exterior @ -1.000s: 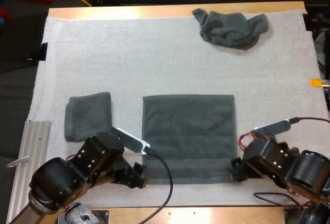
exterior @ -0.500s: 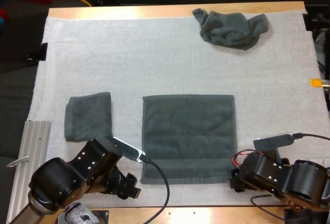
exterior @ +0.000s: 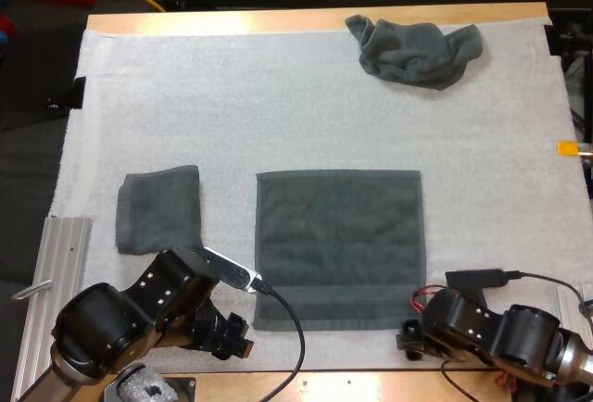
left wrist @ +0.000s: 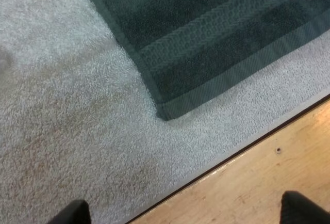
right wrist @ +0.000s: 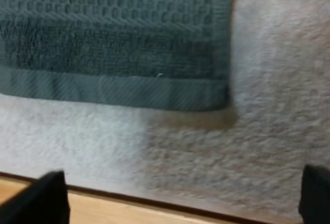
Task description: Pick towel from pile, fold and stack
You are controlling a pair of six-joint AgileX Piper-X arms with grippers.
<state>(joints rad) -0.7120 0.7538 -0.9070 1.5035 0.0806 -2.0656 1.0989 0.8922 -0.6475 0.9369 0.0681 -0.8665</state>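
Fold step coming up, by my read. The spread towel (exterior: 339, 249) lies flat in the middle of the mat (exterior: 232, 115), its near edge close to the front lip of the counter (exterior: 306, 20). The left tool (left wrist: 188, 211) hangs just off the towel's near left corner, fingers apart and gripping nothing. The right tool (right wrist: 180, 198) mirrors it off the near right corner, also released and empty.

Next move, I'd say: both drop onto their corners and pinch the hem only, not the mat. Then they lift together and carry the near edge over to the far edge, level, so the fold lands square.

The count:
- **Towels:** three. One is spread, one folded towel (exterior: 158, 208) sits just to its left, and one crumpled towel (exterior: 417, 50) lies well apart at the far side.
- **Tools:** two.
- **Mat:** one.
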